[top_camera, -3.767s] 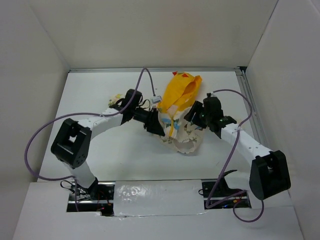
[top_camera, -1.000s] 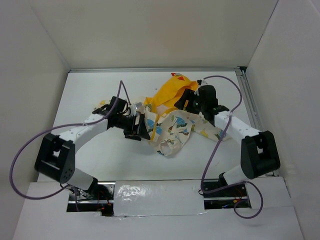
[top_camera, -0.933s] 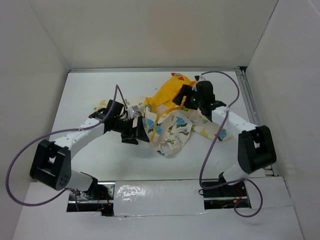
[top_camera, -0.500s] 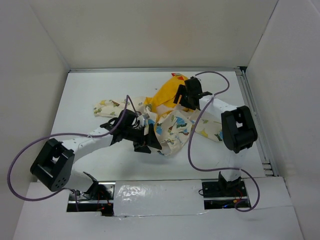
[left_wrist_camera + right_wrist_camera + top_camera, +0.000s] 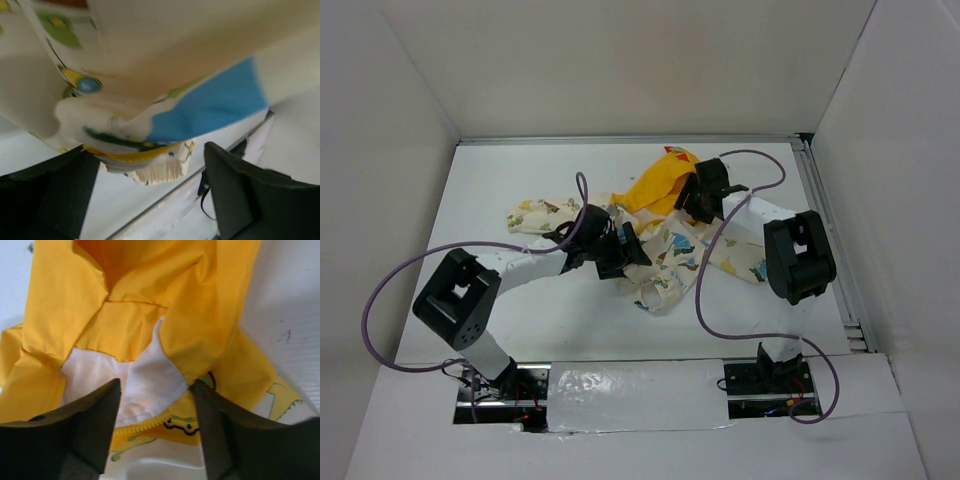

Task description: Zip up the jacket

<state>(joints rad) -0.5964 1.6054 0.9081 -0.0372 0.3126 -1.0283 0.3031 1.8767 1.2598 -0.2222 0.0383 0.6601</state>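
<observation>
The jacket [image 5: 672,250] lies crumpled in the middle of the white table [image 5: 500,200], its length running from the yellow hood [image 5: 658,188] at the far end to the near hem. The left gripper [image 5: 628,252], jaws wide, straddles its left front edge. The right gripper [image 5: 692,200], jaws apart, sits over the collar, nearer the zipper teeth [image 5: 142,426]. The white lining inside the collar is plain.
</observation>
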